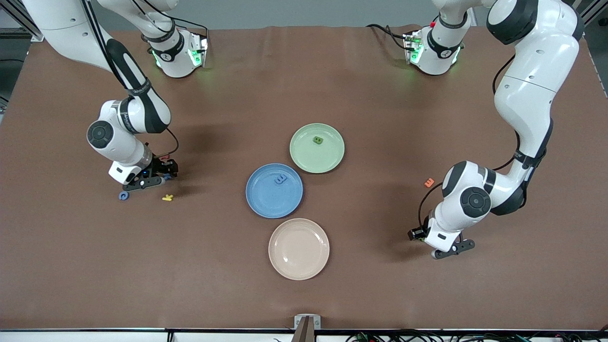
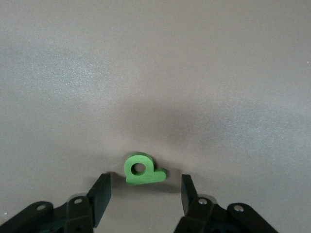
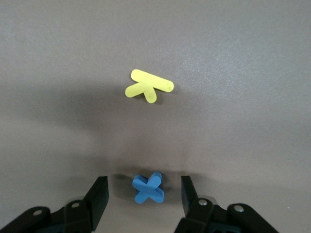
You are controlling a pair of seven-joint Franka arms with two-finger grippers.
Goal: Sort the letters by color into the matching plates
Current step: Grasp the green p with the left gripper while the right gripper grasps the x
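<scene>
Low over the table at my own end, my left gripper [image 2: 144,194] brackets the green P-shaped letter [image 2: 142,171], fingers apart, not touching. Next: close, lift, carry to the pale green plate [image 1: 327,164]. Toward the other end, my right gripper [image 3: 144,195] straddles the blue X letter [image 3: 148,187], fingers spread either side; it belongs in the blue plate [image 1: 266,199].

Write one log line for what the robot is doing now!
left pincer: open around green foam letter | right pincer: open around blue foam X
</scene>
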